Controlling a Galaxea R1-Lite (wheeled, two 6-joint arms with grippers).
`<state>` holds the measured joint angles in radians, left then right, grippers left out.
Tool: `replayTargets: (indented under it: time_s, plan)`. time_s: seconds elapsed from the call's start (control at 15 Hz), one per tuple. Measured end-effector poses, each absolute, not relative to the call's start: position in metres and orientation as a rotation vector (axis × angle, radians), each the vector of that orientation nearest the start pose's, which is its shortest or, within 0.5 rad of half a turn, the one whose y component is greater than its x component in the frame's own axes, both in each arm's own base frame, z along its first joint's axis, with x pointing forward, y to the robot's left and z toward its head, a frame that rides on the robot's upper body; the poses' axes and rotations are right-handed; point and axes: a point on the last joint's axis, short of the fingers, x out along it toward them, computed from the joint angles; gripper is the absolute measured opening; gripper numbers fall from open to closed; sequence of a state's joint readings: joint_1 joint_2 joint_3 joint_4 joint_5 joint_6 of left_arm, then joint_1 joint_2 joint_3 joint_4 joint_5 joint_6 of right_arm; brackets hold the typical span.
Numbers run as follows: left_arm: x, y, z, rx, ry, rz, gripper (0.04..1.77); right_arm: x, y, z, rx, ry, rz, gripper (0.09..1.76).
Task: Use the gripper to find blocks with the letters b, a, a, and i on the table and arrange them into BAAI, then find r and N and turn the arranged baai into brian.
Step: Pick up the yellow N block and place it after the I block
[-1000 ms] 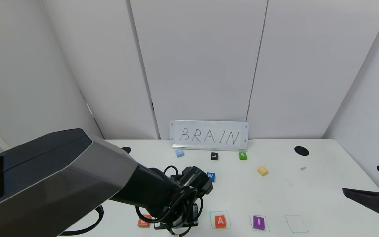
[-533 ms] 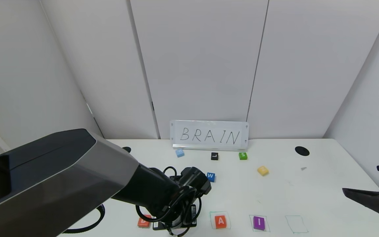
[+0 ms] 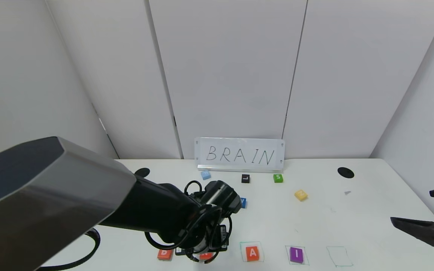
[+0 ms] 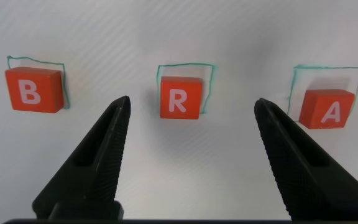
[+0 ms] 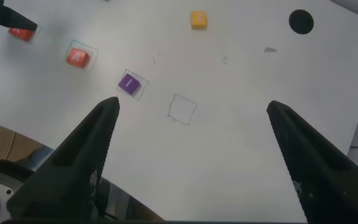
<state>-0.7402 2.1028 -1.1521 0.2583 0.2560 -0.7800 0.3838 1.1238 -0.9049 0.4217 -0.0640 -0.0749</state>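
Front row along the near edge of the desk, read left to right: the orange-red B block is sitting in the first green square, the R block is lying in the second square, partly over that square's drawn edge, and the A block is sitting in the third. The left claw is hovering over the R with its two dark fingers spread wide to either side of it, touching nothing and holding nothing; in the head view the left arm is hiding most of that block. Next along, the purple I block is occupying the fourth square, and the fifth green square is standing empty. Judgement: B, R, A and I are placed, so the word is one letter short; what is left is fetching the yellow N block, which is lying loose mid-desk, well apart from the row, and setting it in that last square. Its letter is too faint to read from here. Farther back, a light blue block, a black L block and a green S block are lining up just before the sign, which is reading "BRAIN" in handwritten capitals; a blue W block is peeking out from behind the left wrist. Far right, the right claw is hanging parked over the desk's right edge, its fingers wide apart and empty.
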Motion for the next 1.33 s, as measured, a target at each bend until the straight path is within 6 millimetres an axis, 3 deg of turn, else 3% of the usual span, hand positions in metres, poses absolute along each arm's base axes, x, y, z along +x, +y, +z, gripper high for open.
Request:
replayTargets:
  time_s: [0.4, 0.73, 1.0, 1.33]
  plan:
    - [0.239, -0.209, 0.137, -0.03, 0.988, -0.179, 1.58, 0.136, 0.052, 0.243, -0.204, 0.629, 0.317, 1.71]
    - [0.22, -0.184, 0.176, 0.042, 0.906, -0.251, 1.65, 0.142, 0.053, 0.24, -0.191, 0.651, 0.315, 1.71]
    - [0.209, -0.158, 0.198, 0.055, 0.863, -0.274, 1.67, 0.157, 0.057, 0.232, -0.171, 0.72, 0.291, 1.71]
    - [0.204, -0.15, 0.208, 0.034, 0.832, -0.274, 1.69, 0.166, 0.06, 0.225, -0.175, 0.759, 0.283, 1.71]
